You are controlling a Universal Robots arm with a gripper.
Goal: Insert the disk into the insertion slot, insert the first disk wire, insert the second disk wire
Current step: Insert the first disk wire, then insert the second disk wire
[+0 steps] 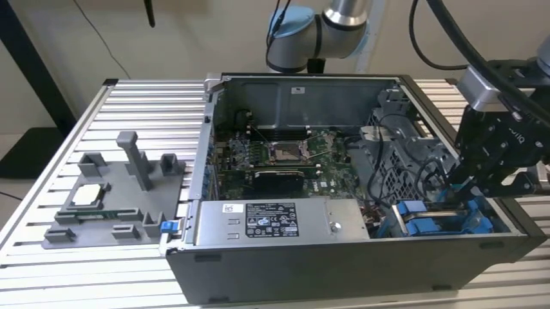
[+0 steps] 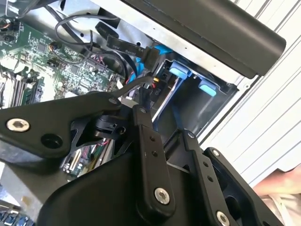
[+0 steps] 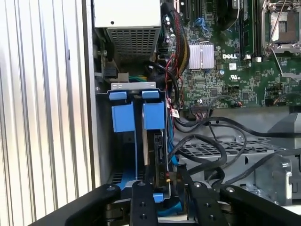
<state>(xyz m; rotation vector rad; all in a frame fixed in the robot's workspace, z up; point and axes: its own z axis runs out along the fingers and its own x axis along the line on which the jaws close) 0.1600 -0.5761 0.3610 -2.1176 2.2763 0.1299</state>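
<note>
Carefully: on the exterior view's right, loose black cables crowd the insertion slot, where the disk seems seated on edge. Your pincer hangs just above; I cannot tell its grip. A snagged cable could pull a connector askew.

Power-supply box beside green motherboard (inside the open case); grey fixture on slatted table.

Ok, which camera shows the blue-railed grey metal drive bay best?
The first wrist view: the grey metal drive bay and blue rails show plainly. The exterior view has it partly behind the black gripper; the second wrist view catches blue tabs.
</note>
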